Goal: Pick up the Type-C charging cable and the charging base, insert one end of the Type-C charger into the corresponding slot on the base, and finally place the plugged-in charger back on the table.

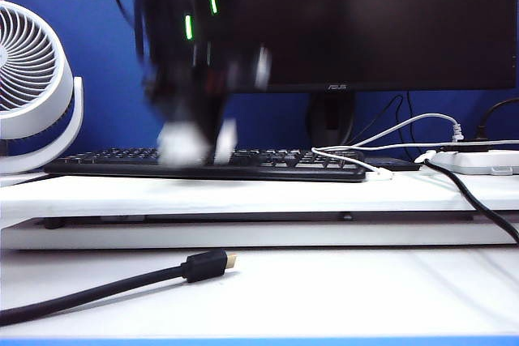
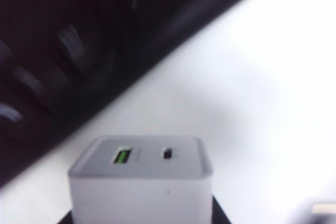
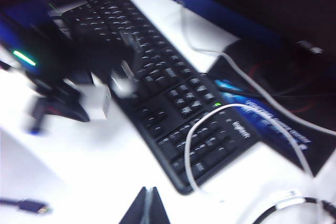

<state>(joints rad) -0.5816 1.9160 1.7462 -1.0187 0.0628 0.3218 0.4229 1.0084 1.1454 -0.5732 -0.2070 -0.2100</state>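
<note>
Ports on the charging base [image 2: 140, 179] clamped in my left gripper [image 1: 197, 142] show only wrist-side; right gripper [image 3: 146, 208] is together.

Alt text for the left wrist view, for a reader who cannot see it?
Close-up of the charging base, a white block with its two ports facing the camera, gripped in the left pincer above the white table. A blurred black keyboard crosses behind it.

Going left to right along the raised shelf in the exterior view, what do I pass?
White fan → left gripper holding the charging base in front of the keyboard → white cable plug → power strip.
</note>
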